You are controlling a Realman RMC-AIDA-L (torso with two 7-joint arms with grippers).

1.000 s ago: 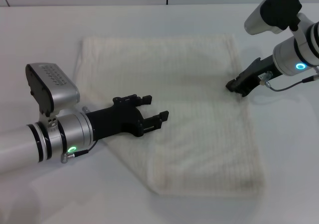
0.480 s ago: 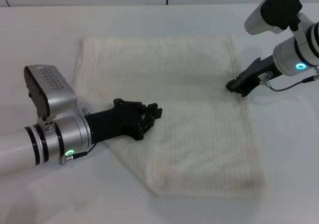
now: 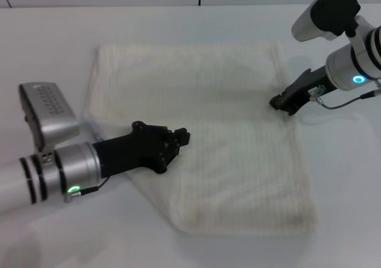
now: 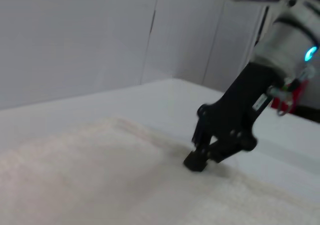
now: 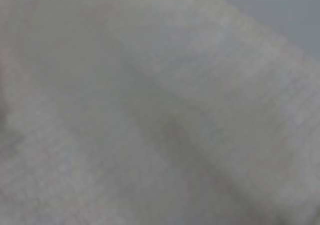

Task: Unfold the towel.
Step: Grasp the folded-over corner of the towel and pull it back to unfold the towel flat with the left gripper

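The towel [image 3: 208, 131] lies spread over the middle of the white tabletop [image 3: 53, 59] in the head view, its lower left corner folded inward. The left pincer [image 3: 178, 140], near the middle of the frame, is raised a little over the left-centre of the towel, its fingers drawn together and seemingly pinching cloth. The right pincer [image 3: 281, 103], at the right of the frame, presses its tip onto the towel's right edge; its fingers look clenched, apparently on the hem. The left wrist view shows that right pincer [image 4: 197, 160] touching the towel [image 4: 100, 180] beyond a stretch of cloth. The right wrist view is filled with towel [image 5: 150, 110] fabric.
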